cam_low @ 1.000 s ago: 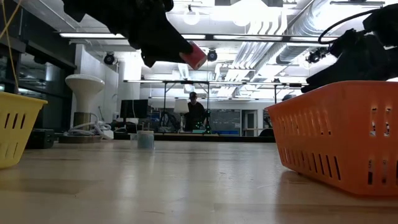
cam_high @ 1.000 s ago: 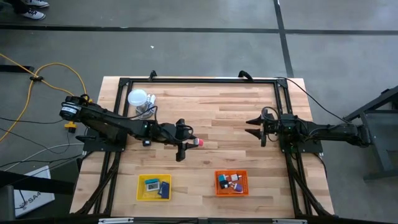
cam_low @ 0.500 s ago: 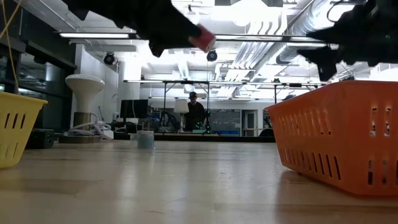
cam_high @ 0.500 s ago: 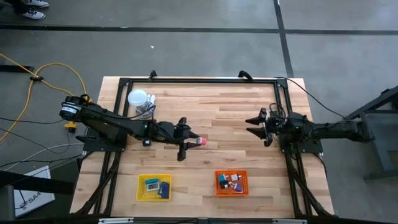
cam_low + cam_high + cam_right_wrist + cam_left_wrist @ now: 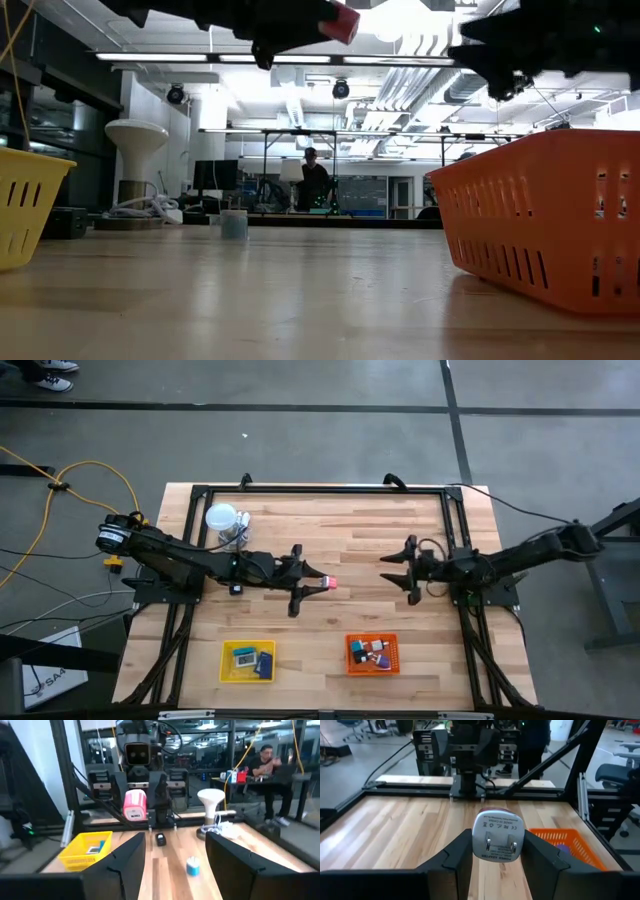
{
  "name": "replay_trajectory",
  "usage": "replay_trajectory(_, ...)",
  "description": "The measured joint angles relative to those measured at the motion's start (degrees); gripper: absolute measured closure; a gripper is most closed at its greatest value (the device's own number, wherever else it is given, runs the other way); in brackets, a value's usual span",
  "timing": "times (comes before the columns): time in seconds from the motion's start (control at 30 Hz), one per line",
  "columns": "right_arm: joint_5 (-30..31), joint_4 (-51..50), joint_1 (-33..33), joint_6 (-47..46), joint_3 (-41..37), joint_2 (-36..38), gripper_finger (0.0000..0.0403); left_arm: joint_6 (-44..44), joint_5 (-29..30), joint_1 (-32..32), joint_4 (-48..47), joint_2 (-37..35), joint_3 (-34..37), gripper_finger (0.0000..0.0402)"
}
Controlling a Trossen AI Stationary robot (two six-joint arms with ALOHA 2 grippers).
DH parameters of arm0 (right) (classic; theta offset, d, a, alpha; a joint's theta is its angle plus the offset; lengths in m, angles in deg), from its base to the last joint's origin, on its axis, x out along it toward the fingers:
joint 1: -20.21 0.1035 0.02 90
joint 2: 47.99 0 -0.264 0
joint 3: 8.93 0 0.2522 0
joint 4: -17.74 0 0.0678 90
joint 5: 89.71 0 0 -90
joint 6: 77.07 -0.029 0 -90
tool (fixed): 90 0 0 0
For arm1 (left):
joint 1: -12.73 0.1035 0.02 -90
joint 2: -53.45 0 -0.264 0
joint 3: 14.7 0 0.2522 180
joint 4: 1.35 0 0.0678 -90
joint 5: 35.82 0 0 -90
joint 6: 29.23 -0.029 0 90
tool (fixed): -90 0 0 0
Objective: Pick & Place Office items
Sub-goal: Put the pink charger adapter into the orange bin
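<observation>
Now held well above the worktop (image 5: 360, 540): a small white plug adapter with a pink-red end (image 5: 497, 835), clamped between the fingers (image 5: 457, 855) of the left gripper (image 5: 313, 582), metal prongs facing the left wrist camera. Reaches from the left arm's side toward the middle of the wooden surface, pink end pointing at the right arm. Seen from table height as a red block (image 5: 343, 22) high up at the tip of the dark left arm.

Opposite, facing it across a bare stretch of wood: the right gripper (image 5: 397, 570), fingers (image 5: 125, 860) about half open and holding nothing, also raised off the surface. Well apart from the adapter, no contact.

Near the front edge, two mesh trays side by side with a gap between: yellow tray (image 5: 247, 661) on the left arm's side, carrying a few small teal and blue items; orange tray (image 5: 372, 654) on the right arm's side, carrying several small items in white, purple, blue and black. Orange tray wall looms close in the low view (image 5: 540, 215).

At the back left of the worktop, beside the left arm: white globe on a wire stand (image 5: 222, 520), plus a small blue-and-white roll (image 5: 193, 866) standing alone on the wood.

Beyond the table, a person seated at a desk (image 5: 265, 765)
</observation>
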Motion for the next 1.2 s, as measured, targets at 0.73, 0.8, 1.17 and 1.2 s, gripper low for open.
replay_trajectory(0.73, 1.17, 1.22, 1.99, 11.00, 21.50, -28.48, 0.0208, -1.51, 1.49, 0.02, 4.04, 0.00, 0.00, 0.0269)
replay_trajectory(0.8, 0.78, 2.07, 1.99, 10.98, 22.06, -29.21, 0.0208, -2.01, 1.76, 0.02, 4.53, 0.00, 0.00, 0.0269)
replay_trajectory(1.17, -0.27, 4.56, 1.99, 11.00, 22.46, -30.04, 0.0208, -3.08, 1.92, 0.02, 6.70, 0.00, 0.00, 0.0269)
replay_trajectory(1.2, -0.46, 4.90, 1.99, 11.00, 22.46, -30.04, 0.0208, -3.30, 1.93, 0.02, 6.79, 0.00, 0.00, 0.0269)
